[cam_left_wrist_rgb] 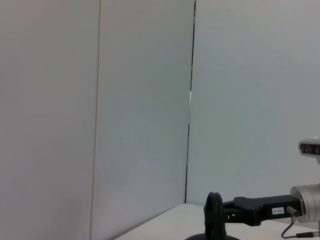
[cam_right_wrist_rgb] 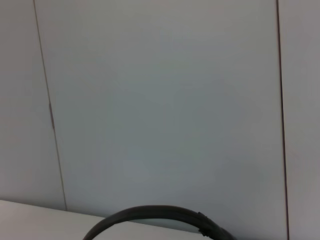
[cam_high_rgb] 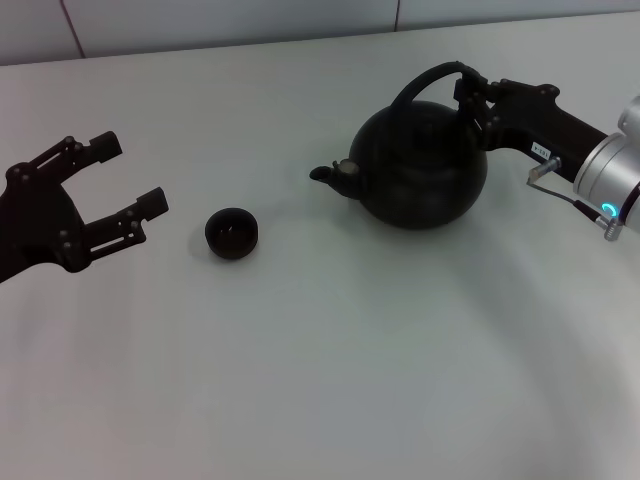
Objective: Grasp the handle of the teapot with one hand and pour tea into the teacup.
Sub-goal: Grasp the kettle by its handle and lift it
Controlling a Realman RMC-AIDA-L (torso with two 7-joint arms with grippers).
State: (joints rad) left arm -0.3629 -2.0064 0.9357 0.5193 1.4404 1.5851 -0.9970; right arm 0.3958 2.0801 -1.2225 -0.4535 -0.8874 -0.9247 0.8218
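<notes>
The matte-black teapot (cam_high_rgb: 420, 165) stands on the white table at centre right, upright, its spout (cam_high_rgb: 325, 174) pointing left toward the teacup (cam_high_rgb: 232, 233). The small black teacup sits apart from the pot, to its left. My right gripper (cam_high_rgb: 472, 97) reaches in from the right and is shut on the right side of the arched handle (cam_high_rgb: 425, 80). My left gripper (cam_high_rgb: 130, 175) is open and empty, just left of the teacup. The left wrist view shows the handle (cam_left_wrist_rgb: 215, 216) edge-on; the right wrist view shows its arc (cam_right_wrist_rgb: 155, 212). No tea is visible.
The white table (cam_high_rgb: 330, 370) stretches wide in front of the cup and pot. A pale panelled wall (cam_high_rgb: 230, 20) runs along its far edge, just behind the teapot.
</notes>
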